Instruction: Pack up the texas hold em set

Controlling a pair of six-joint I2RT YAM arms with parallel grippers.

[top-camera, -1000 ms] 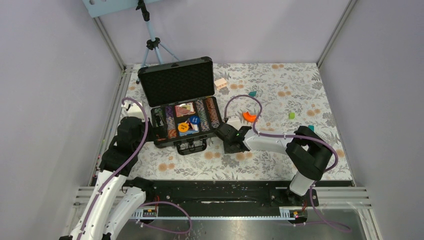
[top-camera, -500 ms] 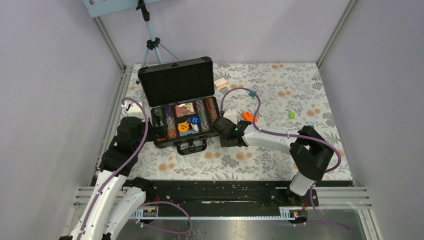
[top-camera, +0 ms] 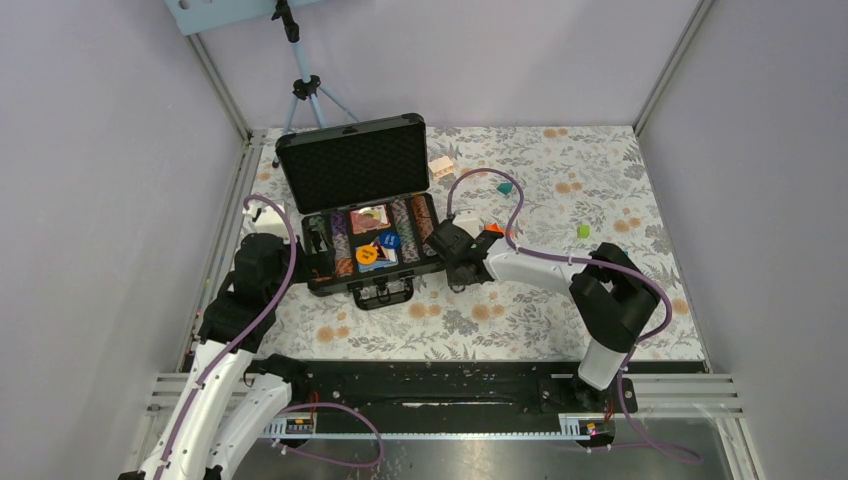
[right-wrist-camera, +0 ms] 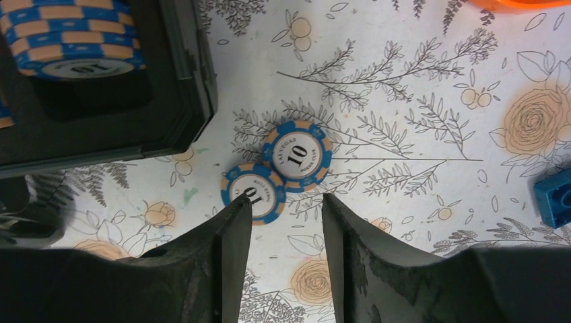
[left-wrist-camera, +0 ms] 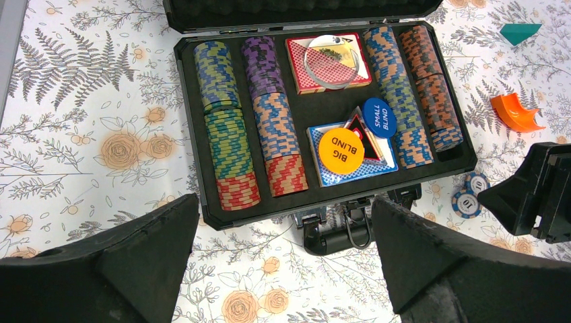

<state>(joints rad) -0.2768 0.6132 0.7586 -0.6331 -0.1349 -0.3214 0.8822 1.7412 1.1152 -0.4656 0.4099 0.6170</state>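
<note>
The texas hold em set's black briefcase lies open, lid upright, on the floral table. Its tray holds rows of striped chips, two card decks and the discs marked BIG BLIND and SMALL BLIND. Two loose blue-and-orange chips lie overlapping on the table just right of the case's front corner. My right gripper hovers over them, open, its left fingertip above the nearer chip. My left gripper stands wide open at the case's left end, holding nothing.
An orange curved block and a teal block lie right of the case. A blue block sits at the right wrist view's edge. A tripod stands behind the lid, and a beige block beside it.
My right arm has moved away from the bases, bringing its gripper up against the case's right front corner. The left arm and the case have not moved.
</note>
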